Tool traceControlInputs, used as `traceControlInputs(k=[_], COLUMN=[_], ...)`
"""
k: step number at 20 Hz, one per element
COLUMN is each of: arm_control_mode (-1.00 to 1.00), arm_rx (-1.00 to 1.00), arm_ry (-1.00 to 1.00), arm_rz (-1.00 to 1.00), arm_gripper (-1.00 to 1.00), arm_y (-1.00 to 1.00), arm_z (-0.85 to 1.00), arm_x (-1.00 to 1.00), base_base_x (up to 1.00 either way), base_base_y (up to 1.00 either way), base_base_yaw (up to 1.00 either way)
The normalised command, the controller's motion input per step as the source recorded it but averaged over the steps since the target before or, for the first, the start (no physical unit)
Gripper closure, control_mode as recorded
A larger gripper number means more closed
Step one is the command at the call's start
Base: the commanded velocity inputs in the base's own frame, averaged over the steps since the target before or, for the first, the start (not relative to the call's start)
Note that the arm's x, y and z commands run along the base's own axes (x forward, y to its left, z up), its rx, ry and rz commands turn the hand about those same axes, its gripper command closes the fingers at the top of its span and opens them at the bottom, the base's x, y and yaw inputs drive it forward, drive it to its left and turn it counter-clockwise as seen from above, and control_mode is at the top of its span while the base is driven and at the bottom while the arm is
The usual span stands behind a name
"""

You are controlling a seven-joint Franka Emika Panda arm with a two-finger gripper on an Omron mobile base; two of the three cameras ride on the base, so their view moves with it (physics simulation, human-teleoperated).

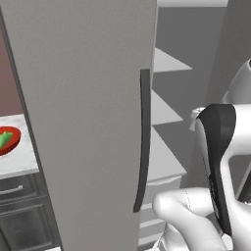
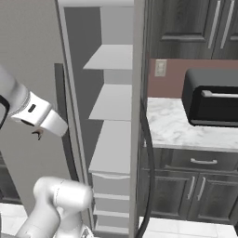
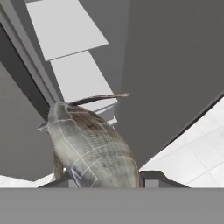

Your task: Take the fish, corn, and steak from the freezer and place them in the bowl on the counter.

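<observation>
1. No text, label, brand, number or sign can be read in any of the views.
2. The freezer (image 1: pixel 83 122) door is plain light grey, and its dark handle (image 1: pixel 142 142) carries no lettering.
3. The black appliance (image 2: pixel 211 97) on the far right table (image 2: pixel 172 125) shows no readable mark.
4. The wall outlet (image 2: pixel 161 68) beside it is blank.

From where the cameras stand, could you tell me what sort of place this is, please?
A rendered kitchen, most likely: an open freezer with bare shelves, a marble counter holding a red bowl, and dark cabinets.
</observation>
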Motion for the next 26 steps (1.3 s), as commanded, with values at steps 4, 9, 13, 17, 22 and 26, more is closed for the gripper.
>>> traceControlInputs(k=[4,9,13,17,22,26], arm_control_mode=[1.0,1.0,1.0,1.0,1.0,1.0], arm_rx=[0.0,0.0,0.0,0.0,0.0,0.0], arm_ry=[0.0,0.0,0.0,0.0,0.0,0.0], arm_rz=[0.0,0.0,0.0,0.0,0.0,0.0], arm_gripper=[1.0,1.0,1.0,1.0,1.0,1.0], arm_y=[0.0,0.0,0.0,0.0,0.0,0.0], arm_z=[0.0,0.0,0.0,0.0,0.0,0.0], arm_x=[0.0,0.0,0.0,0.0,0.0,0.0], base_base_x=[-0.28,-0.42,-0.52,-0.42,-0.12,0.0], base_base_y=[0.6,0.64,0.73,0.92,1.0,1.0], base_base_yaw=[0.0,0.01,0.03,0.04,0.04,0.03])
